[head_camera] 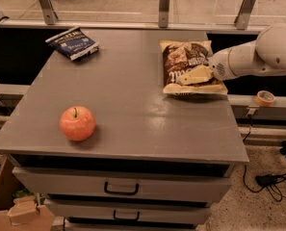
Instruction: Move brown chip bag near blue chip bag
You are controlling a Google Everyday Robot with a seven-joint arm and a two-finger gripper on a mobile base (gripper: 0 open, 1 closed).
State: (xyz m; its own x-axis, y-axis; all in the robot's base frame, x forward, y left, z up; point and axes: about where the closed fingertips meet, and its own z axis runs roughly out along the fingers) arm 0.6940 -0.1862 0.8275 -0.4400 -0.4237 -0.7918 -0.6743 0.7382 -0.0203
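The brown chip bag (180, 57) lies flat at the back right of the grey table (133, 100), close to the right edge. My gripper (187, 79) reaches in from the right on a white arm (258, 57) and rests over the bag's front right part, touching it. The blue chip bag (74, 43) lies at the back left corner of the table, far from the brown bag.
A red apple (77, 123) stands near the front left of the table. Drawers (121, 188) sit below the tabletop. A roll of tape (265, 98) lies on a ledge at the right. A cardboard box (17, 213) and cables (272, 182) are on the floor.
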